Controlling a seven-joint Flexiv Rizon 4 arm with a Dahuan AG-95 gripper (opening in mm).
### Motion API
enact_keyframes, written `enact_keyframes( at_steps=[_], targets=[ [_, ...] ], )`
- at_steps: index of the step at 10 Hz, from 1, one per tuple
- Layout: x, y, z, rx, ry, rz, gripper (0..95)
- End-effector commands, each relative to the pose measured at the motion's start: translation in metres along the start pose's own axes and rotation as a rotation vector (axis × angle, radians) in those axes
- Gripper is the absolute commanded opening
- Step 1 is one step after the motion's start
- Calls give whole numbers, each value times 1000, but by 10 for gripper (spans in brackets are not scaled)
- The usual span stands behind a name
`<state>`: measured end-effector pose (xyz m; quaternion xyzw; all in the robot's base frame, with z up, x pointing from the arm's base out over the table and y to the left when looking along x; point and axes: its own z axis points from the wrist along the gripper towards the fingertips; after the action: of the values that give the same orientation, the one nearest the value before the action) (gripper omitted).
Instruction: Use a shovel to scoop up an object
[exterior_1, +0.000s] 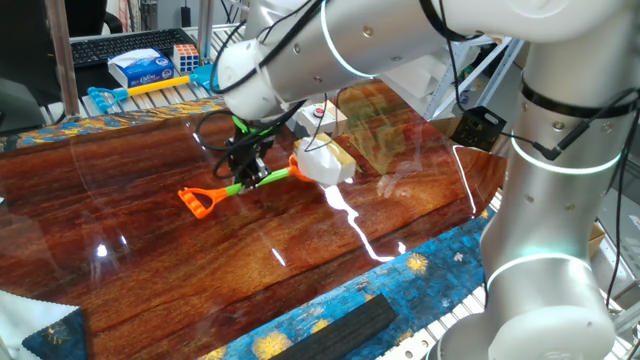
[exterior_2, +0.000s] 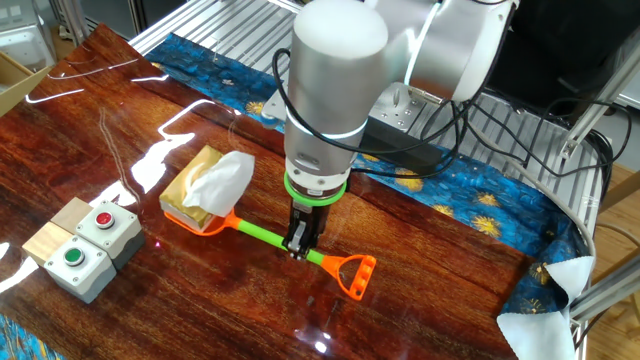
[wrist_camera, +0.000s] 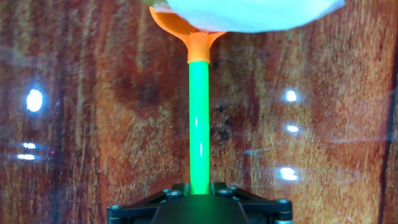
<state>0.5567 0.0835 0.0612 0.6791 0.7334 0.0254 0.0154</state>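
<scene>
The shovel has a green shaft (exterior_2: 268, 236), an orange blade (exterior_2: 198, 219) and an orange handle (exterior_2: 355, 275). It also shows in both fixed views (exterior_1: 245, 183) and the hand view (wrist_camera: 199, 118). My gripper (exterior_2: 298, 247) is shut on the green shaft near the handle end. The object, a white crumpled lump with a tan part (exterior_2: 210, 182), sits on the orange blade. In one fixed view the object (exterior_1: 322, 163) lies at the blade end. In the hand view its white top (wrist_camera: 249, 14) covers part of the blade (wrist_camera: 180, 26) at the top.
Two grey-white boxes, one with a red button and one with a green button (exterior_2: 85, 243), stand at the left of the wooden table (exterior_2: 120, 310). A blue patterned cloth (exterior_2: 470, 200) edges the table. A keyboard, a blue box and a cube (exterior_1: 150, 62) lie beyond the far edge.
</scene>
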Motion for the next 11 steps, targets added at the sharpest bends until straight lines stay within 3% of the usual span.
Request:
enact_keyframes(
  at_steps=[1, 4, 9, 11],
  targets=[
    [-1, 0, 3, -14, -4, 29, 0],
    [-3, 1, 9, -20, 14, 40, 0],
    [-4, 0, 24, -35, -6, 38, 0],
    [-5, 0, 27, -56, -9, 47, 0]
  ],
)
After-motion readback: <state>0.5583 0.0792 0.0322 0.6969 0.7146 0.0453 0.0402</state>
